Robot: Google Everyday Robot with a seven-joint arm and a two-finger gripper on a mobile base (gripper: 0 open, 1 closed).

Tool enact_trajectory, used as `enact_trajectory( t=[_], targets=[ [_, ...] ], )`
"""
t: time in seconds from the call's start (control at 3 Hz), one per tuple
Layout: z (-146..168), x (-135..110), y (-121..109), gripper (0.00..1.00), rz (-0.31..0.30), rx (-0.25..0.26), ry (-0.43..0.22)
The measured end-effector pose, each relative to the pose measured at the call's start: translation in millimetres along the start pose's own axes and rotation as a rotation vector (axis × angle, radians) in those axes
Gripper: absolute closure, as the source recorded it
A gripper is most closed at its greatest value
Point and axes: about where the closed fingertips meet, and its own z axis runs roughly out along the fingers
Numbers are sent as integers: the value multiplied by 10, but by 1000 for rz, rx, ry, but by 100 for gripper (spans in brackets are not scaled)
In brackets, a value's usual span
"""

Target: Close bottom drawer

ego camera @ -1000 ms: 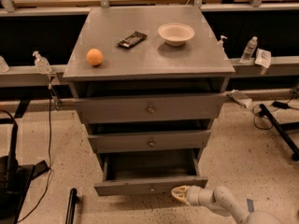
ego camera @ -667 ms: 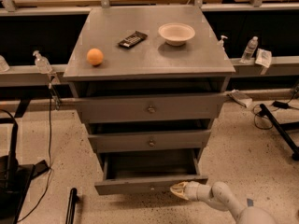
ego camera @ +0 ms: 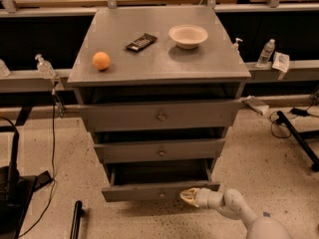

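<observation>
The bottom drawer (ego camera: 144, 191) is the lowest and narrowest grey front of the cabinet, pulled out and open, with a small round knob (ego camera: 160, 194) at its centre. Its dark inside shows above the front. My gripper (ego camera: 188, 196) comes in from the lower right on a white arm (ego camera: 234, 208). Its pale tip rests against the right part of the drawer front, right of the knob.
The cabinet top (ego camera: 199, 63) holds an orange (ego camera: 101, 60), a dark snack bar (ego camera: 141, 42) and a white bowl (ego camera: 188, 36). The middle drawer (ego camera: 160, 150) and top drawer (ego camera: 160, 115) stand slightly out. Cables and a stand (ego camera: 11, 183) lie left; black legs (ego camera: 299, 138) right.
My gripper has moved forward, toward the cabinet, and now touches the bottom drawer front. The drawer still stands open but less far than before.
</observation>
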Motion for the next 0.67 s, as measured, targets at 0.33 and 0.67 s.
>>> enact_trajectory(
  t=[0.33,0.67],
  targets=[
    [90,-48,-138,100,3,10,1],
    [94,-50,-150,100,4,11,1]
  ],
)
